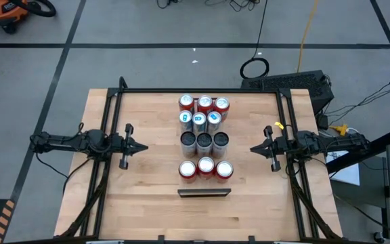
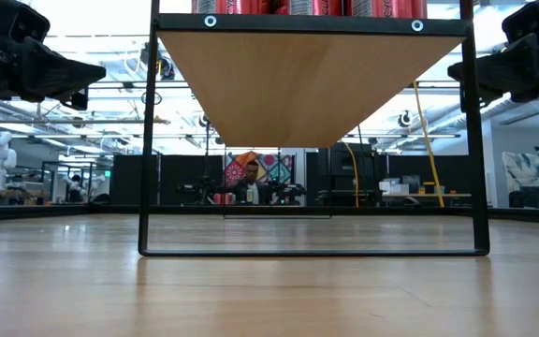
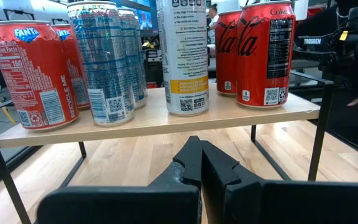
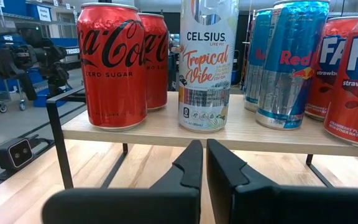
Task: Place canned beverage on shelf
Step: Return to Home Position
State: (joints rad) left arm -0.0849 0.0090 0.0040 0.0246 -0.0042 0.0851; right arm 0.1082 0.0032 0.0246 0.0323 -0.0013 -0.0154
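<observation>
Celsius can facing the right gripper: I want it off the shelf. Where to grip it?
Probably mid-body, coming level from the right gripper: the Celsius can stands upright at the shelf edge, with finger gaps to the Coke can and Red Bull can.

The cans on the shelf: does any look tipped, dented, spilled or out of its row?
Nothing stands out. The cans stand upright on the shelf in four rows of three; no spill or dent shows.
</observation>
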